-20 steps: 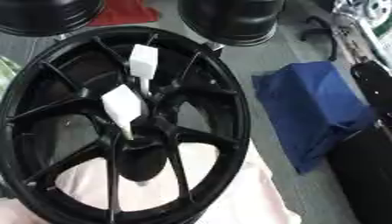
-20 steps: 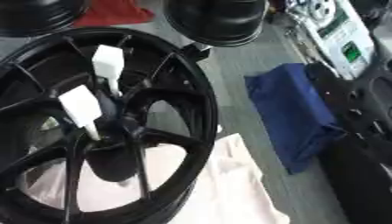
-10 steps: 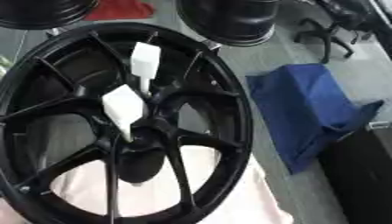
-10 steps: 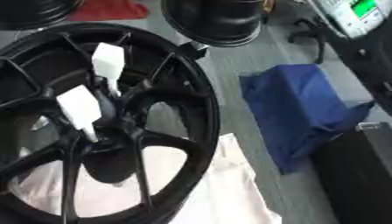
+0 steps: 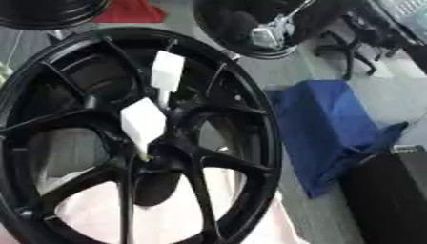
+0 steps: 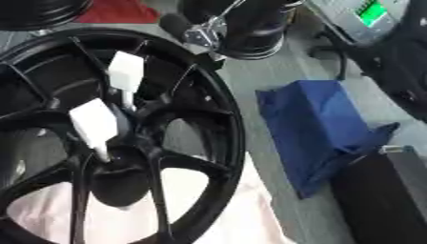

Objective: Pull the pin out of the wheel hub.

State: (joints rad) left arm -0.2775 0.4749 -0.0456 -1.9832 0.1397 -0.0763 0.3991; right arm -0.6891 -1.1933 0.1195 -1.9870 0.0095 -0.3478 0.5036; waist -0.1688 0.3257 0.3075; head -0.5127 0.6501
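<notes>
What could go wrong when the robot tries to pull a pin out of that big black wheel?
Two white pins stand close together in the wheel hub, so it might grab the wrong one or knock its neighbour. The robot hand is still outside the rim, so it must reach in past the spokes and could bump them.

A grey floor surrounds a large black wheel hub (image 5: pixel 250 119) lying flat across the left. Its lower part rests on a pale pink cloth (image 6: pixel 242 209) that shows through the spokes. A crumpled blue cloth (image 6: pixel 325 128) lies just beside the rim at 3 o'clock. A red cloth (image 6: pixel 116 12) lies at 12 o'clock.
</notes>
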